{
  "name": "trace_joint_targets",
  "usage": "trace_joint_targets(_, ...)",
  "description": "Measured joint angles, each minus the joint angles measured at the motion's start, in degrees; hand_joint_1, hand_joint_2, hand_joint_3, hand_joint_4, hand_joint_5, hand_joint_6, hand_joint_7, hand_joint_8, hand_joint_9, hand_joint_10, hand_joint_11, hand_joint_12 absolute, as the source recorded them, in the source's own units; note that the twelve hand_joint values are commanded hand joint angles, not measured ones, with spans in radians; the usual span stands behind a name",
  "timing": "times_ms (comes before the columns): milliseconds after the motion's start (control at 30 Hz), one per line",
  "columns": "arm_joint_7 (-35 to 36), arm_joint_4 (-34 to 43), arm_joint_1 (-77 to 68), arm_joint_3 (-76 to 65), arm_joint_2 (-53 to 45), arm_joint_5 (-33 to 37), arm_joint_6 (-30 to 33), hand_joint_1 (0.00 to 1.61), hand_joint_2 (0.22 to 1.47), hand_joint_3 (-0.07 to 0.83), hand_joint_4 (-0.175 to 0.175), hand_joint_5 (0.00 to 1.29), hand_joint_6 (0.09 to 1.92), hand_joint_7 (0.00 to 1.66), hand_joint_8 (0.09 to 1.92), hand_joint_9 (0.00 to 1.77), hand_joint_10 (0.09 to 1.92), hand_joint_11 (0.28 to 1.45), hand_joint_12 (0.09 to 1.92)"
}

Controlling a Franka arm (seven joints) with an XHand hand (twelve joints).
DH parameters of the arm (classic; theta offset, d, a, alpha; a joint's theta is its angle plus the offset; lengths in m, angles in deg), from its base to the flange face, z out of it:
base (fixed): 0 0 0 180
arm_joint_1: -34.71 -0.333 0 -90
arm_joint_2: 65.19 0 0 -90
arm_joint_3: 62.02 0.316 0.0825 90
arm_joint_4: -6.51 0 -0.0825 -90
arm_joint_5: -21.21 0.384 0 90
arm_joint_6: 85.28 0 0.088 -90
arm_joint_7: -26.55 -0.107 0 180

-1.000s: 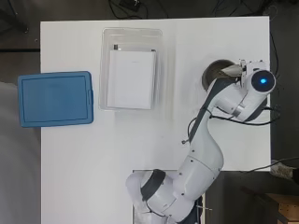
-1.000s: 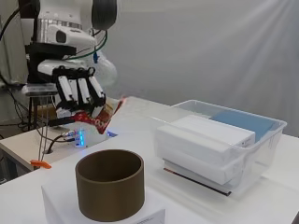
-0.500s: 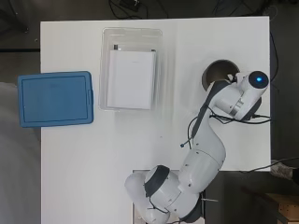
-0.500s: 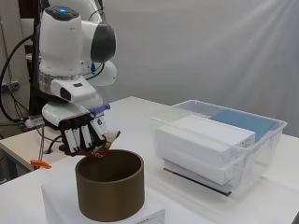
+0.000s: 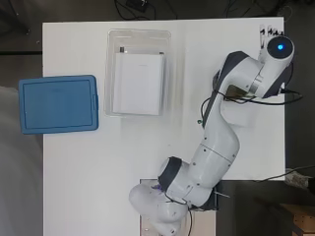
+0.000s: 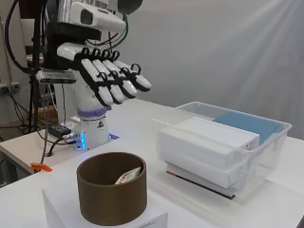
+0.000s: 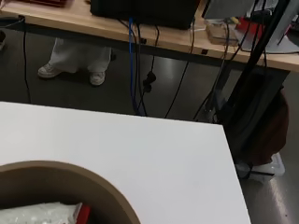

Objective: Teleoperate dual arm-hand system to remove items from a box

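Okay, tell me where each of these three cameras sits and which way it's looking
Overhead: above the table, looking straight down; shows the whole arm, clear box and blue lid.
Side: above table height, looking across and down; shows the open hand above the brown tub.
Wrist: on the arm, facing down past the table edge to the floor; no hand shows.
Shared: side and wrist views both show the tub with a packet inside.

hand [image 6: 107, 78]: showing white finger segments set in black
round container [image 6: 112, 194]: showing plain brown, darker inside
packet [image 6: 127, 175]: showing white with a red edge, possibly printed; mostly hidden
box [image 5: 139, 73]: showing clear plastic
block [image 5: 137, 83]: showing white
lid [image 5: 58, 104]: showing solid blue
table [image 5: 206, 44]: showing white
arm [image 5: 219, 147]: showing white
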Motion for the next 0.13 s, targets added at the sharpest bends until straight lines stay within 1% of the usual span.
trace_joint_targets(67, 0.9, -4.2, -0.4, -0.6, 1.8, 1.3, 0.8, 0.0, 0.81, 0.015, 0.022, 0.16, 0.09, 0.32, 0.09, 0.46, 0.09, 0.49, 0.09)
trace_joint_targets(133, 3.4, -10.7, -1.2, -1.5, 4.7, 4.2, 1.3, 0.0, 0.84, 0.01, 0.017, 0.21, 0.09, 0.37, 0.09, 0.51, 0.09, 0.49, 0.09)
